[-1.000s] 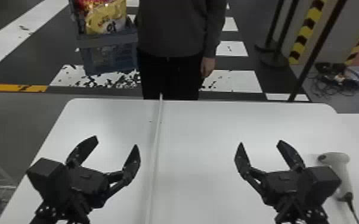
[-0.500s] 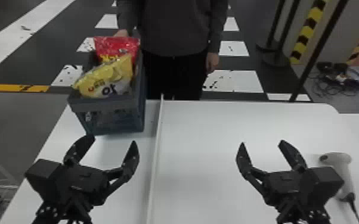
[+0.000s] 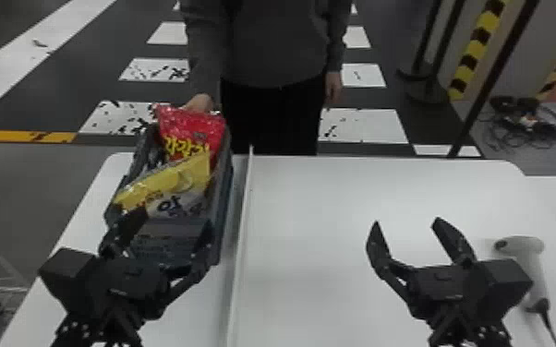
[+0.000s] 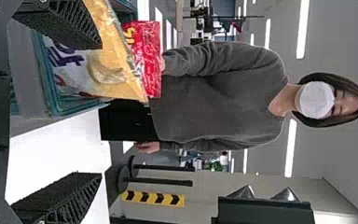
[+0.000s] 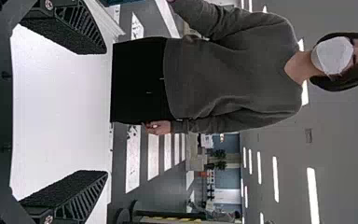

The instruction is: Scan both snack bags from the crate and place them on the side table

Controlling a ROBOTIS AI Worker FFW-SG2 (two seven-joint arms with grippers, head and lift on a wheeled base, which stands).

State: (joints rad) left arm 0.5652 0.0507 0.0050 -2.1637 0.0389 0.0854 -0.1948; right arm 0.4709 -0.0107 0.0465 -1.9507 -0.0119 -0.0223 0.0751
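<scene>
On the bench (image 3: 411,198), yellow bag (image 3: 166,184) and red bag (image 3: 194,131) are leaning inside the crate (image 3: 171,237) — left tool (image 3: 174,218) and right tool (image 3: 407,221) hanging, fingers apart; gentle edge-pinching is looking wisest once the person's hand (image 3: 200,102) is clearing.

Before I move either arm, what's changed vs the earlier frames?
Crate came in from beyond the table's far edge onto its left side, then nearer, up to the left tool. Red bag and yellow bag rode along inside; a person's hand is at its far end. Neither tool took hold of anything. Unchanged: left tool, right tool, both open; scanner at right.
</scene>
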